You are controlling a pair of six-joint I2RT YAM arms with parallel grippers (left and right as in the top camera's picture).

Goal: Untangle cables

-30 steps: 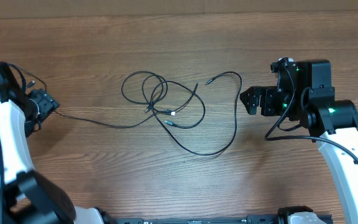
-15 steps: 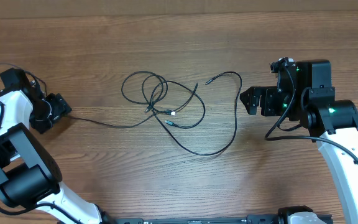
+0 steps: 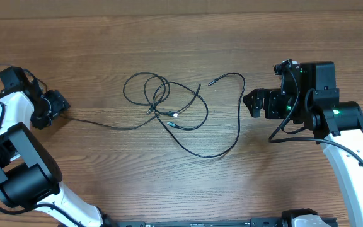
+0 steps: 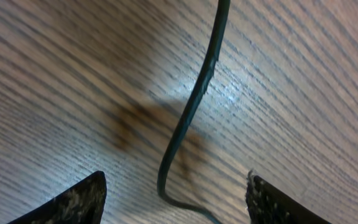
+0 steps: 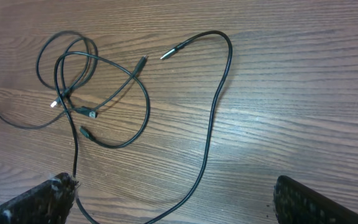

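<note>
The cables (image 3: 169,104) are thin black cords tangled in loose loops at the table's middle, with small plug ends (image 3: 174,115) among them. One long strand (image 3: 99,123) trails left to my left gripper (image 3: 57,106). In the left wrist view that strand (image 4: 191,106) lies on the wood between my open fingertips (image 4: 73,202), untouched by either; the left gripper (image 4: 176,199) straddles it. My right gripper (image 3: 251,103) stands open just right of a big outer loop (image 3: 239,123). In the right wrist view the right gripper (image 5: 176,199) looks over the tangle (image 5: 98,81) and that loop (image 5: 219,93).
The wooden table (image 3: 181,44) runs wide behind and in front of the cords. Thicker black wires hang along my right arm (image 3: 333,120). My left arm's white links (image 3: 11,157) fill the front left corner.
My left arm has swung round and brought its gripper over the left end of the long strand, its jaws narrowing a little. The right arm and the tangle have not moved.
</note>
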